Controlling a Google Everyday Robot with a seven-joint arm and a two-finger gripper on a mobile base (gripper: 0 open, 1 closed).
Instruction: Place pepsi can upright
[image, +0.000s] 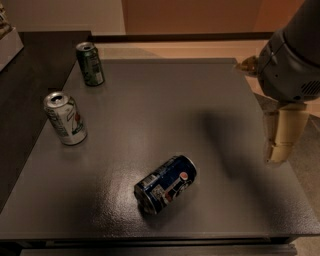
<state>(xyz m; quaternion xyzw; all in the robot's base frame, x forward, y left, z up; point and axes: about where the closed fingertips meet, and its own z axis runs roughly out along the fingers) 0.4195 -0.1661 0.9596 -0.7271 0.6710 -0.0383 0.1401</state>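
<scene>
The pepsi can (166, 184) is dark blue with a round red-white-blue logo. It lies on its side at the front middle of the dark grey table (160, 110), its silver end facing the front left. My gripper (276, 156) hangs from the grey arm at the right edge of the view, over the table's right edge. It is well to the right of the can, above it, and holds nothing.
A green can (90, 63) stands upright at the table's back left corner. A silver-white can (65, 118) with green and red marks stands upright near the left edge. A dark counter (30, 65) adjoins the table on the left. Tan floor lies beyond the right edge.
</scene>
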